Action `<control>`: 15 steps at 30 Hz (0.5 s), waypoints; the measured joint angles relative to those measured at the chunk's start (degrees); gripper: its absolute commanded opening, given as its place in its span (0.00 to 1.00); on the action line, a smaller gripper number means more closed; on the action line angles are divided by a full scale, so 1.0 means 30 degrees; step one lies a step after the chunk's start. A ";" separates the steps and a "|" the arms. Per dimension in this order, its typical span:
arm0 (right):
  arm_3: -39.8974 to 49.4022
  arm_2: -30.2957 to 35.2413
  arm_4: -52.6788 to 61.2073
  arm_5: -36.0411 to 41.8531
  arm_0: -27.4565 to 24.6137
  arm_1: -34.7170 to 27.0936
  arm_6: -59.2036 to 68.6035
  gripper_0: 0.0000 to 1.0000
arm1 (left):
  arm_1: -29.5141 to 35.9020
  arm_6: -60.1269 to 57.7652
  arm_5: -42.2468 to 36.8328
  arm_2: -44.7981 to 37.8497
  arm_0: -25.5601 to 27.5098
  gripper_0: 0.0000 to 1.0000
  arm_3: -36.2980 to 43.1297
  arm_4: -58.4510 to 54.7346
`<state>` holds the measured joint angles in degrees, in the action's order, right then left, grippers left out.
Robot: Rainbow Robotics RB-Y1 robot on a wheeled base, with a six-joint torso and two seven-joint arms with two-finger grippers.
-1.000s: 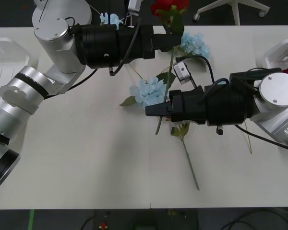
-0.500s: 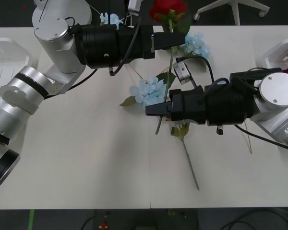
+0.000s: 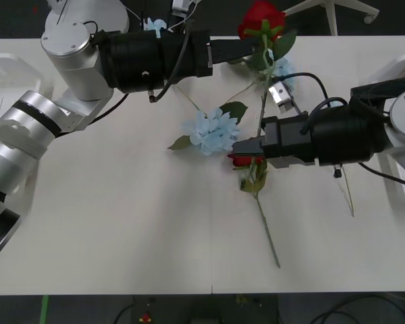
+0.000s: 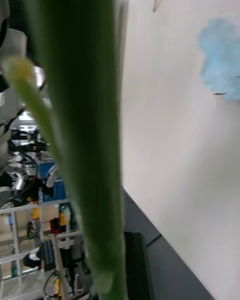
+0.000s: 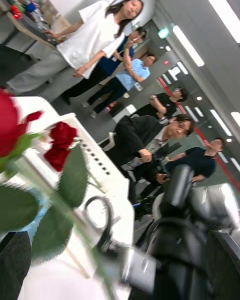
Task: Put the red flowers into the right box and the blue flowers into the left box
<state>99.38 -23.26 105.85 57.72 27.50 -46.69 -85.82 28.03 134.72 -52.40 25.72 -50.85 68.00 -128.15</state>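
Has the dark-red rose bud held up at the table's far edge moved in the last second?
Yes. The red rose bud has shifted toward the robot's right along the white table's far edge, carried by the right gripper.

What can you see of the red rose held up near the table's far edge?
The red rose is a dark-red bud above green leaves on a long thin green stem. It is tilted, bud past the table's far edge. The left gripper meets the stem below the bud; the right gripper is at its lower end.

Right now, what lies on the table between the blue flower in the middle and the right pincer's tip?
In the front view, just bare tabletop separates the blue flower from the right pincer; a red rose sits under its tip.
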 measured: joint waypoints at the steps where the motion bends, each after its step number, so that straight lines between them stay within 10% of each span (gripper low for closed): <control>1: -0.0091 0.0432 -0.0365 0.0476 -0.0003 -0.0181 0.0050 0.00 | 0.0277 0.0000 0.0080 0.0000 0.0000 1.00 0.0015 0.0211; 15: -0.5088 0.7708 -0.9008 0.7530 -0.0034 -0.3799 0.0050 0.00 | 0.4019 0.0000 0.3495 0.0013 -0.0004 1.00 -0.2536 0.5693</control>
<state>84.12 -0.14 78.83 80.31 27.40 -58.09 -85.67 40.09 134.72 -41.92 25.76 -50.86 60.39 -111.07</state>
